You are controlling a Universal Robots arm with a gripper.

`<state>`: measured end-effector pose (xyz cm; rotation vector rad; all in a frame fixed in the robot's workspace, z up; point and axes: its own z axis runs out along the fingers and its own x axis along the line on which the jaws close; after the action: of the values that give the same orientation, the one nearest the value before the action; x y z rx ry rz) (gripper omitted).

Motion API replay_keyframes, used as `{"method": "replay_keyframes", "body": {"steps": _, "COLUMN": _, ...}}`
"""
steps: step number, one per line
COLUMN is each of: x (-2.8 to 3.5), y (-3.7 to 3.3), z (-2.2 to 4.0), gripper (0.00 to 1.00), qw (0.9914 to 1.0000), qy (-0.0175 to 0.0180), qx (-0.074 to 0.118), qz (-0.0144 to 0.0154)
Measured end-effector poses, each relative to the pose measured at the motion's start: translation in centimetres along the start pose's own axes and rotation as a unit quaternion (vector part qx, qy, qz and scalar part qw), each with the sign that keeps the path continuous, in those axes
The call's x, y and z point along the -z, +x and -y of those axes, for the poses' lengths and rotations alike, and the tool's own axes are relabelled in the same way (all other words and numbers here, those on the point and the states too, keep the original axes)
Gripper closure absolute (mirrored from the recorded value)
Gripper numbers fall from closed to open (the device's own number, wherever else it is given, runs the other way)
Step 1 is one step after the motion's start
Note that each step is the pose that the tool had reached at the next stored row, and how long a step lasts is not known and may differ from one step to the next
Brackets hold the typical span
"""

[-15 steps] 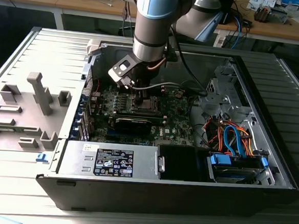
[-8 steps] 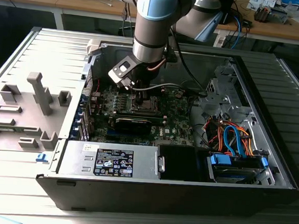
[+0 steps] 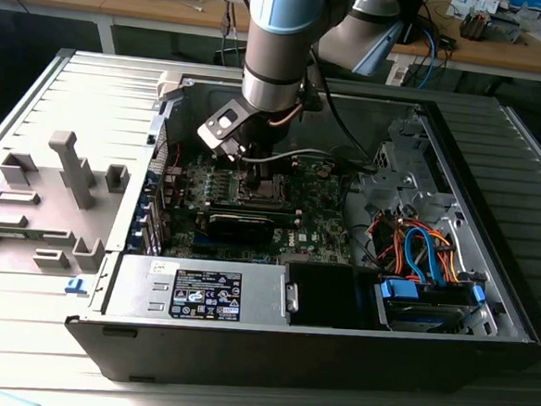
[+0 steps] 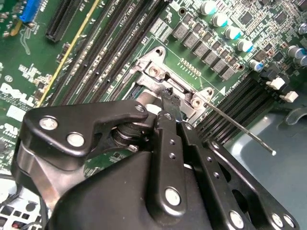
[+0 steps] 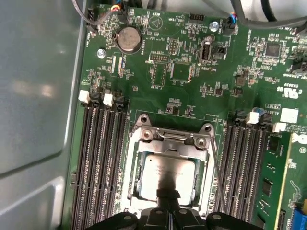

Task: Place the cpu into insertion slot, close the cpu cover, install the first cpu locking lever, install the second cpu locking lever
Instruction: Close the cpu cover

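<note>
Edges: long memory slots (image 5: 100, 163) run close along both sides of the insertion slot (image 5: 144, 132). In the exterior view a black card (image 3: 246, 224) lies just on its near side.
Open room: the case (image 3: 495, 182) is open upward, and cables (image 3: 416, 246) crowd the exterior view's right.
Lever: a thin locking lever (image 4: 240, 132) stands slanted beside the socket, apart from me.
Cpu: the cpu (image 5: 165, 172) lies in the insertion slot, with the cpu cover (image 5: 169, 149) flat around it.
Fingers: my gripper (image 5: 168, 194) has its fingers closed together, gripping nothing. The tips are down at the cpu's edge; whether they touch cpu or cover I cannot tell.

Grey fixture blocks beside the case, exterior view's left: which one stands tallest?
The upright post with the wider cap. It rises well above the low blocks around it.
</note>
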<state>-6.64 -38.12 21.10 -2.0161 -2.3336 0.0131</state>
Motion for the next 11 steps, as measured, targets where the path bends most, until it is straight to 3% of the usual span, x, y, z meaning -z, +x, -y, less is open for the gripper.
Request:
{"method": "replay_keyframes", "body": {"steps": 1, "x": 0.08, "y": -0.04, "z": -0.28, "gripper": 0.89, "qw": 1.0, "qy": 0.0005, "qx": 0.0, "qz": -0.0009}}
{"method": "replay_keyframes", "body": {"steps": 2, "x": 0.21, "y": -0.19, "z": -1.26, "gripper": 0.89, "qw": 0.99998, "qy": 0.0028, "qx": 0.001, "qz": -0.0063}}
{"method": "replay_keyframes", "body": {"steps": 3, "x": 0.56, "y": -0.22, "z": -1.55, "gripper": 0.89, "qw": 0.99992, "qy": 0.0026, "qx": 0.004, "qz": -0.0117}}
{"method": "replay_keyframes", "body": {"steps": 4, "x": 1.59, "y": -0.19, "z": -1.53, "gripper": 0.89, "qw": 0.99984, "qy": 0.0018, "qx": 0.006, "qz": -0.0166}}
{"method": "replay_keyframes", "body": {"steps": 11, "x": 2.33, "y": -0.15, "z": -1.5, "gripper": 0.89, "qw": 0.99979, "qy": 0.0014, "qx": 0.006, "qz": -0.0196}}
